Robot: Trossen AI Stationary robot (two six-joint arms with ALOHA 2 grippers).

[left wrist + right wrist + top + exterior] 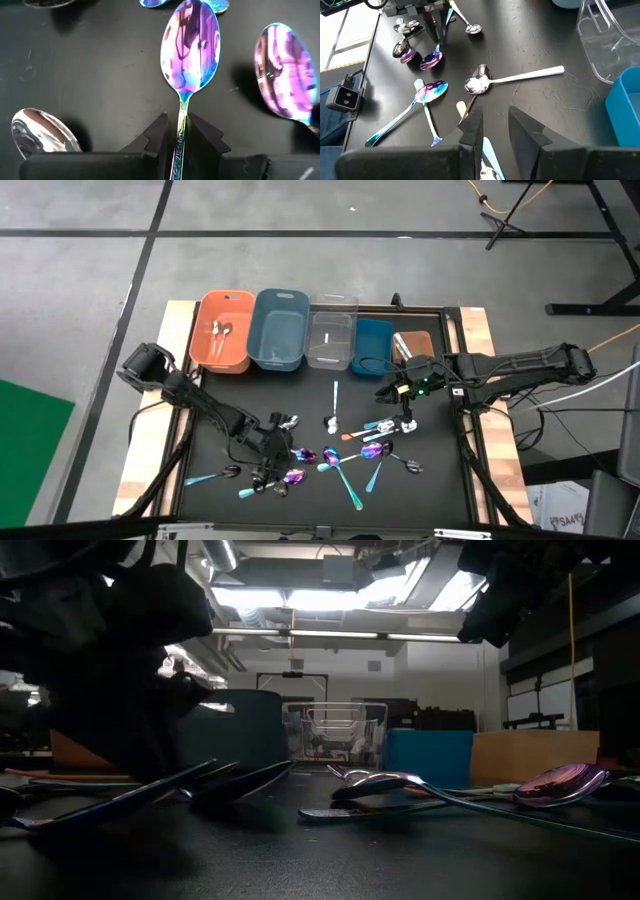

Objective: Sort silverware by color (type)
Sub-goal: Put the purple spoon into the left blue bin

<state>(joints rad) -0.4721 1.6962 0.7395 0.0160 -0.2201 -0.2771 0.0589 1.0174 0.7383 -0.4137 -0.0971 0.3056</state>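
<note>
Left gripper [181, 137] low over black mat [220, 480], fingers partly open around handle of iridescent purple spoon [190, 47], well short of orange bin [222, 330]; right gripper [495, 132] nearer blue bin [372, 345], fingers narrowly parted, holding nothing.

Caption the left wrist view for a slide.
Left end effector partly open around the handle of an iridescent purple spoon lying on the black table.
</note>
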